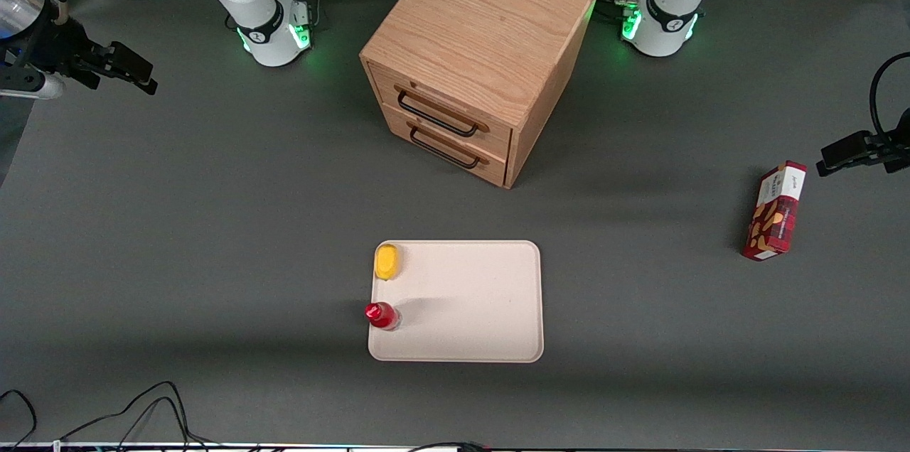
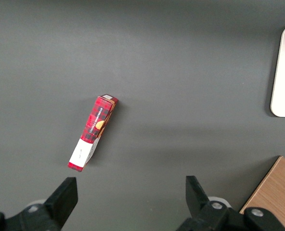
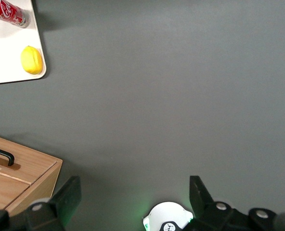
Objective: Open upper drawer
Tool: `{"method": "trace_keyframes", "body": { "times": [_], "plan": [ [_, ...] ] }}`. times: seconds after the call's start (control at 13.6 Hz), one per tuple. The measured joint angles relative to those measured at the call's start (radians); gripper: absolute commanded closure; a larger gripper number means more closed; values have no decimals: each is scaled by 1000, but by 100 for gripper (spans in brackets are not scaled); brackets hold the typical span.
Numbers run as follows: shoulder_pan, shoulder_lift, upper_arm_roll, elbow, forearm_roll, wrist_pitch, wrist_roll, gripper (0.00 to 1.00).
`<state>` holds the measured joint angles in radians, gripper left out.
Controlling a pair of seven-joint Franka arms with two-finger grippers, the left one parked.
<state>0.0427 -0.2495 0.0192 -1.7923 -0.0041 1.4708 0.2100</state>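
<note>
A robot lab test bench.

Two white robot arm bases [image 1: 274, 29] with green lights are bolted at the top of the frame onto a dark grey matte surface [image 1: 213, 224]. Loose black cables [image 1: 142, 402] trail along the bottom edge, and staged props sit about: a wooden cabinet [image 1: 476, 61], a tray [image 1: 483, 296] and a snack box [image 1: 775, 210].

A dark grey matte tabletop [image 1: 213, 224], evenly lit with soft shadows, and black cables [image 1: 128, 409] trailing along its near edge.
</note>
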Motion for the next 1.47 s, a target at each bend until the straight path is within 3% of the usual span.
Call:
{"method": "trace_keyframes", "body": {
  "times": [0.59, 0.88, 1.17, 1.47],
  "plan": [
    [-1, 2, -12, 9, 0, -22, 0, 0],
    [7, 10, -3, 61, 14, -102, -185, 0],
    [13, 100, 80, 197, 166, -147, -246, 0],
    [18, 237, 156, 280, 378, -162, -249, 0]
  ]
}}
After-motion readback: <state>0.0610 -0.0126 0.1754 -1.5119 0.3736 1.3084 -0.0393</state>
